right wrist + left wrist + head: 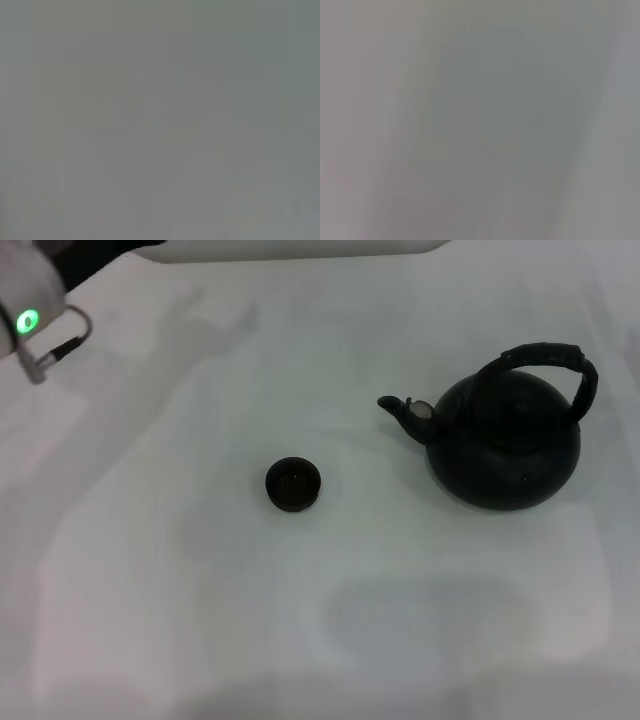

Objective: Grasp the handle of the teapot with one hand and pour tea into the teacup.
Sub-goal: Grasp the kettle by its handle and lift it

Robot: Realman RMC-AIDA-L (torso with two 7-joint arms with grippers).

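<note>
The large round matte black teapot stands on the white table at the right of the head view, its short spout pointing left. Its thick black arched handle spans the top and stands upright. The tiny dark teacup sits upright near the middle, well left of the spout and apart from the pot. Part of my left arm, with a green light, shows at the top left corner, far from both objects; its gripper is out of view. My right arm and gripper do not show. Both wrist views show only plain grey surface.
The white table fills the head view. A white object's edge runs along the far top. Faint shadows lie on the table at the upper left and lower middle.
</note>
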